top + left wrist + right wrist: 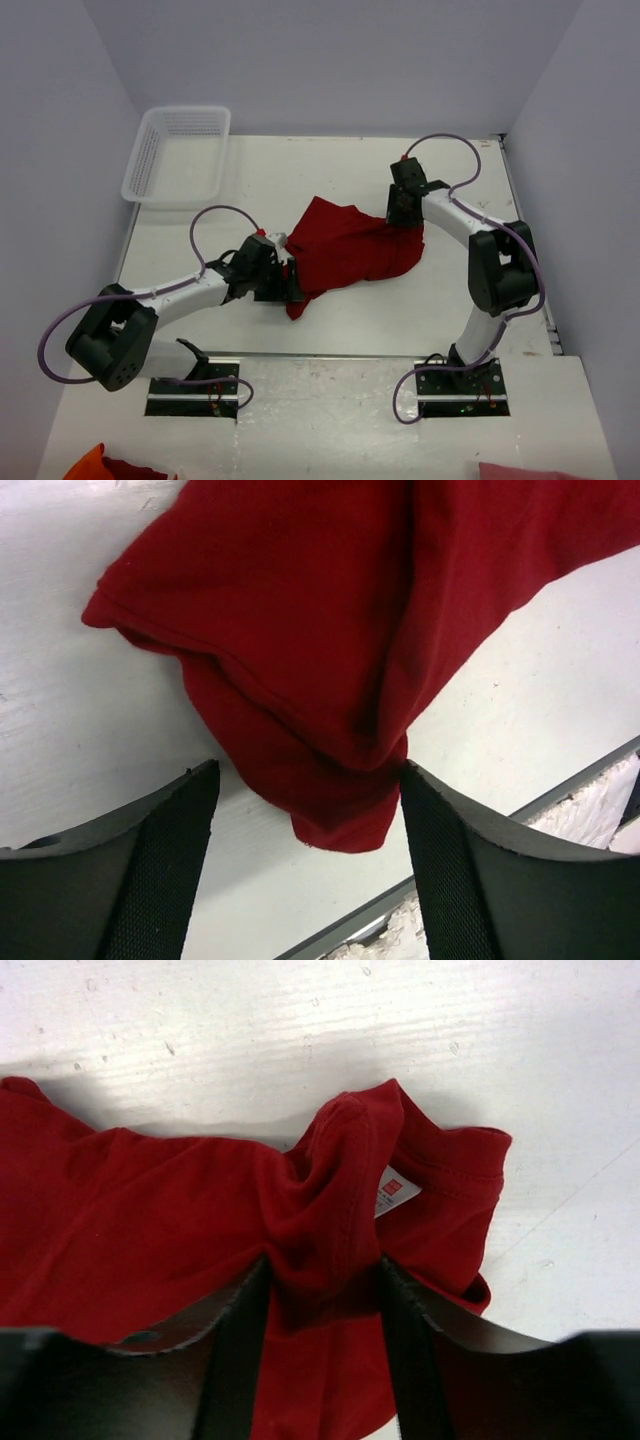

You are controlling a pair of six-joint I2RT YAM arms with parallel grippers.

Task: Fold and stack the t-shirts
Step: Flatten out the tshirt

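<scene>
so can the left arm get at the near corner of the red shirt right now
Likely yes: the left gripper is open astride a corner of the dark red t-shirt, with nothing in between.

White table (330,170) w/ pale lavender walls (330,60) on 3 sides, white mesh basket (190,112) far-left corner

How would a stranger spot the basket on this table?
Start at the white table, then go to its far left corner. The basket sits there: rectangular white plastic mesh, rigid and pale, unlike the crumpled dark red t-shirt lying mid-table.
</scene>
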